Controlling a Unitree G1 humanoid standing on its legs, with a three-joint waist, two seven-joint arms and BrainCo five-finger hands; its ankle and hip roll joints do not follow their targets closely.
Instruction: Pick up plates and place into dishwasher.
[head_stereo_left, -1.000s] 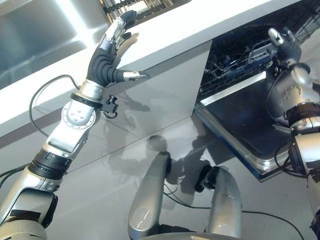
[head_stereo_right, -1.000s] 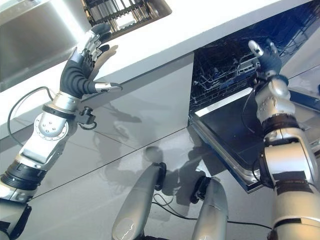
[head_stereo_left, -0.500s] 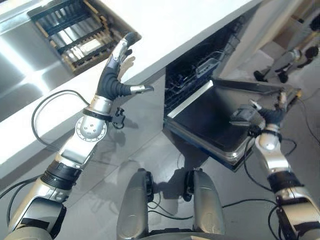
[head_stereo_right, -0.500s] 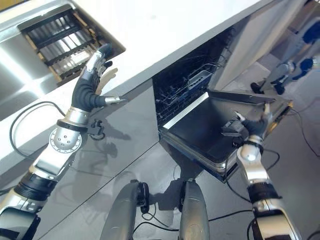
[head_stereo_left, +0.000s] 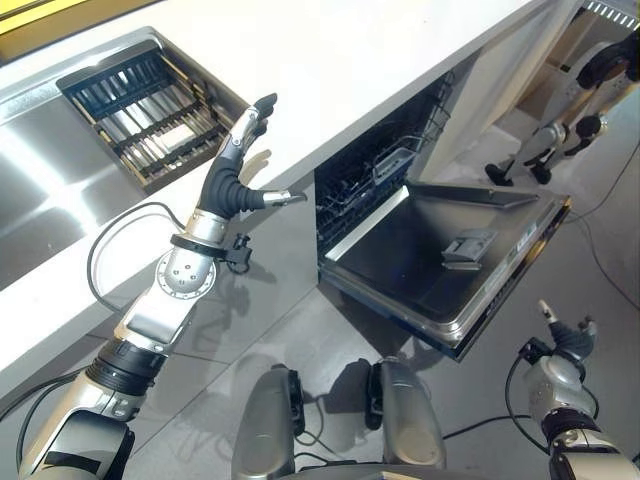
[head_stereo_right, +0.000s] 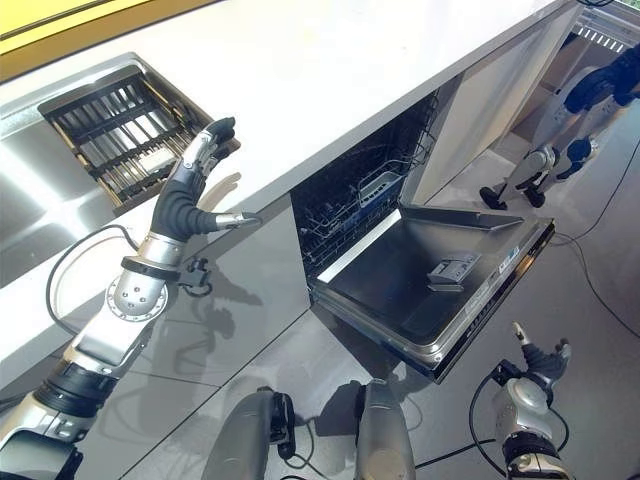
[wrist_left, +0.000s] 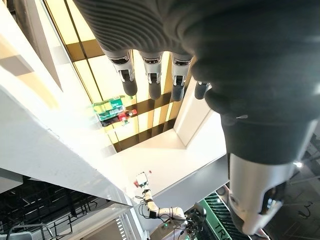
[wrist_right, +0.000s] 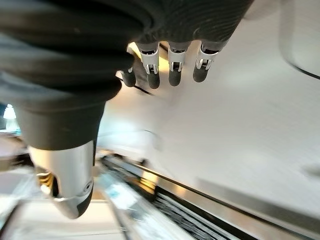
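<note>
Left eye view: left hand (head_stereo_left: 236, 160) raised, fingers straight and empty, beside the white counter (head_stereo_left: 340, 60); right hand (head_stereo_left: 566, 338) relaxed, empty, below the open dishwasher door (head_stereo_left: 440, 255)

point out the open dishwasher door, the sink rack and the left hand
dishwasher door (head_stereo_left: 425, 255), left eye view, on its bare inner panel
sink rack (head_stereo_left: 150, 115), left eye view, on the slats
left hand (head_stereo_right: 190, 195), right eye view, on the dark ribbed cover

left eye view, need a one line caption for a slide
Dishwasher door open, left hand raised at the counter, right hand low.
</note>
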